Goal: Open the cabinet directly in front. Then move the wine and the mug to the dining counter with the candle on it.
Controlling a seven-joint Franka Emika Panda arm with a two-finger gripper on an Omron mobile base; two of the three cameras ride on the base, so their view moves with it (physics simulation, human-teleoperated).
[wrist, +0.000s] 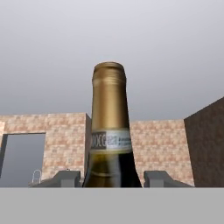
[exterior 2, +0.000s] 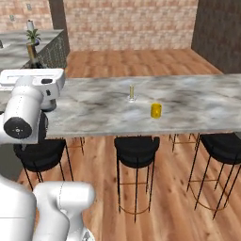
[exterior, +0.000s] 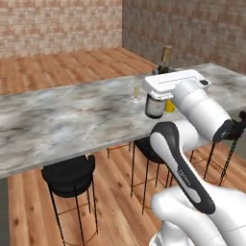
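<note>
The gripper [wrist: 112, 177] is closed partway around the wine [wrist: 110, 131]. In the hand view its two small dark finger tips [wrist: 65, 178] stand one on each side of the bottle's dark body, right against the glass, and the golden neck and pale label rise up between them. So the gripper is holding the wine.

In the left base view the white hand sits over the dining counter [exterior: 72, 120], and the wine [exterior: 166, 57] pokes up behind it with only its golden top and dark shoulder showing. A bit of yellow at the hand's far side is the mug [exterior: 169, 106], mostly hidden by the arm. The candle [exterior: 136, 92] stands on the counter just to the left of the hand.

The right base view shows more. There the mug [exterior 2: 156, 110] stands alone on the dining counter [exterior 2: 197, 108], near the candle [exterior 2: 132, 92] and a little closer to the camera than it. The wine [exterior 2: 33, 55] shows as a dark shape behind the white hand, far to the left of the candle.

The dining counter is a long grey-white marble top. Round black stools [exterior 2: 136, 150] on thin legs stand under its near edge. The floor [exterior: 120, 206] is brown wood, and the walls [exterior 2: 132, 23] are brick. Far beyond the candle, on the left in the right base view, a small plant [exterior 2: 33, 35] sits on another marble worktop.
</note>
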